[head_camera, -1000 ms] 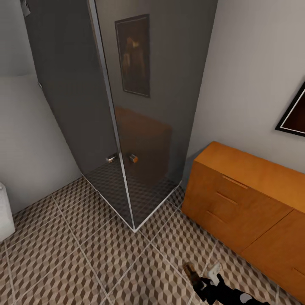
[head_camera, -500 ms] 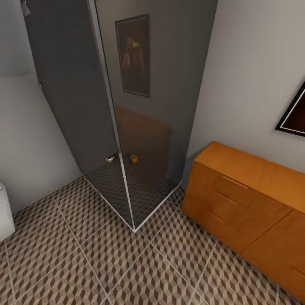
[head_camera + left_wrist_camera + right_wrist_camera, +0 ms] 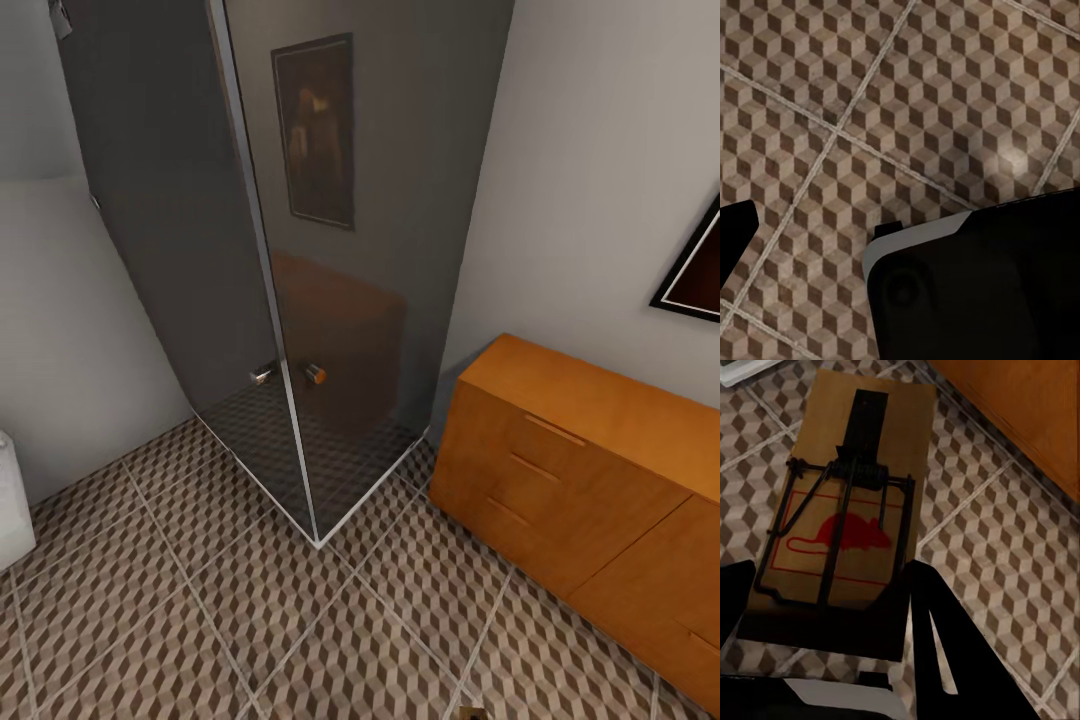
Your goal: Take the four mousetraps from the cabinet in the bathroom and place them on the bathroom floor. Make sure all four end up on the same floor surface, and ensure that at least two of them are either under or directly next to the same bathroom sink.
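While I keep the head camera pitched down at the corner of the room, the cabinet (image 3: 590, 480) sits against the wall at the right with its slotted drawer fronts shut, and the dark glass shower enclosure (image 3: 300, 270) stands just beside its far end. I have one mousetrap (image 3: 844, 506) pinched in the right gripper (image 3: 825, 600): the right wrist view shows the two dark fingers closed on the near edge of the board, so the trap rides flat and face up, red mouse print and wire spring both visible, sticking out past the fingertips above the bathroom floor (image 3: 1012, 547). I judge that hold suits a flat set-down, since the board can meet the tiles squarely once I lower the wrist. A strip of the cabinet's orange side shows at the edge of that view, so the trap is near the cabinet. In the head view a small brown sliver at the lower edge is probably the tip of the same trap. The left gripper (image 3: 810, 232) hangs over bare patterned tile with one finger tip at the side of its view and a dark, pale-edged body beside it; I cannot tell whether those fingers are parted or closed, though nothing appears between them. No sink is visible from here, so I judge the carry toward it is what remains for this trap.
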### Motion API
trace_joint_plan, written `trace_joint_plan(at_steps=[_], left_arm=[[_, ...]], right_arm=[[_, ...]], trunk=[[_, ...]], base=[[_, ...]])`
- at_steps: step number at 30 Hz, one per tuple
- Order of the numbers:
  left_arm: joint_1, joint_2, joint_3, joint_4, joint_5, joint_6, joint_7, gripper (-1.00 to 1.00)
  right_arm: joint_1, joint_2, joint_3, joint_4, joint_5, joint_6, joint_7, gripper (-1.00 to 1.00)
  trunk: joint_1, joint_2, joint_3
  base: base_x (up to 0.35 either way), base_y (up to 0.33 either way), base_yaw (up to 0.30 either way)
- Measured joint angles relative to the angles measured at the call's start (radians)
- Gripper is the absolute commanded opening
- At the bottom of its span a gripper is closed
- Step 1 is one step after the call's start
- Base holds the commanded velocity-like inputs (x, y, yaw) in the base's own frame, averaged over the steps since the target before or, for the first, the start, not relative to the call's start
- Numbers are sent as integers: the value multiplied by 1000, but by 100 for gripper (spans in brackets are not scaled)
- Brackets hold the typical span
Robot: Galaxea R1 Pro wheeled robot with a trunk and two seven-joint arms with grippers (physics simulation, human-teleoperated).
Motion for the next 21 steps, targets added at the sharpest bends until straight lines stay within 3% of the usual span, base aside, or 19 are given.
trace_joint_plan(at_steps=[21], left_arm=[[1, -1, 0, 0, 0, 0, 1, 100]], right_arm=[[0, 10, 0, -21, -1, -21, -18, -100]], trunk=[[0, 0, 0]], base=[[0, 0, 0]])
